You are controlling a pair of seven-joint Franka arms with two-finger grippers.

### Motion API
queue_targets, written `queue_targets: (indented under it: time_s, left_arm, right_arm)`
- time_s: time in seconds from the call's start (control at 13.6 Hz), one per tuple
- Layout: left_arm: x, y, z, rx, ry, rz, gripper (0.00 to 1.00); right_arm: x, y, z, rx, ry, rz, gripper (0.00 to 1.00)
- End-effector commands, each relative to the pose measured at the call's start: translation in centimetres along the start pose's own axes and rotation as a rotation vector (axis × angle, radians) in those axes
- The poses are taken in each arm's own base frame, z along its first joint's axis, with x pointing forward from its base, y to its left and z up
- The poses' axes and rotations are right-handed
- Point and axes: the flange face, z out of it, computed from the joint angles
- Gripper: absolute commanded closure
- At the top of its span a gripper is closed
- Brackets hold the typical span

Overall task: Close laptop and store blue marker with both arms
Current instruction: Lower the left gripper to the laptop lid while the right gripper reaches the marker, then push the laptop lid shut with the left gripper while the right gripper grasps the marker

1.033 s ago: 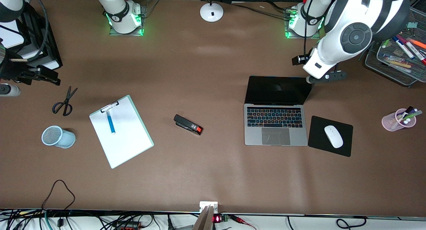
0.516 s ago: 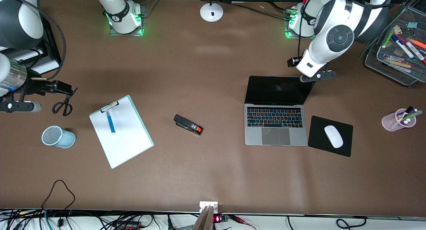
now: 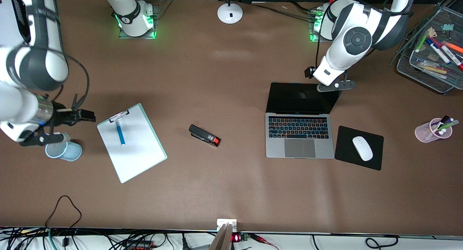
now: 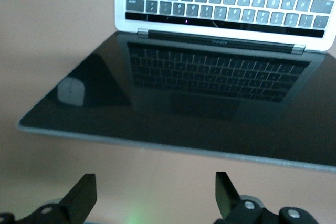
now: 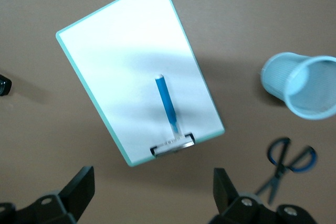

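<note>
1. Brown table (image 3: 231,192) in front of you carries everything.
2. Your laptop (image 3: 299,134) stands open toward the left arm's end, beside a black mouse pad (image 3: 376,159) with a white mouse (image 3: 362,148) on it.
3. Your left hand (image 4: 155,195) hangs over the table at the screen's top edge, fingers spread, gripping nothing.
4. Your blue marker (image 3: 119,132) lies on the white clipboard (image 3: 139,156), its end near the clip.
5. Your right hand (image 5: 152,190) hovers above the clip end of the clipboard, fingers wide apart and empty.
6. A light-blue mesh cup (image 3: 68,151) lies tipped on its side near the clipboard; you see nothing inside.
7. A pink cup (image 3: 427,133) holds pens; a wire tray (image 3: 423,76) holds markers.
</note>
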Motion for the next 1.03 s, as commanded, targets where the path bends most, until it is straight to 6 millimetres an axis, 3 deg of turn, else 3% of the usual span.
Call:
queue_targets:
  time_s: [0.0, 0.3, 0.59, 0.81, 0.96]
  left_arm:
    - [1.1, 0.6, 0.6, -0.014, 0.023, 0.015, 0.00]
    - [3.6, 1.4, -0.5, -0.014, 0.059, 0.038, 0.00]
    - [6.0, 1.8, -1.3, -0.033, 0.078, 0.036, 0.00]
    - [7.8, 2.0, -0.2, -0.062, 0.096, 0.029, 0.00]
    - [8.7, 2.2, 0.3, -0.086, 0.129, 0.026, 0.00]
  right_arm:
    - [1.7, 0.1, 3.3, 0.013, -0.008, -0.018, 0.00]
    - [3.2, -0.4, 8.6, 0.008, -0.048, -0.080, 0.00]
    - [4.9, 0.1, 12.2, -0.017, -0.003, -0.191, 0.00]
    - [5.5, 0.3, 14.4, -0.028, -0.005, -0.194, 0.00]
    - [5.9, -0.8, 16.0, -0.039, -0.002, -0.212, 0.00]
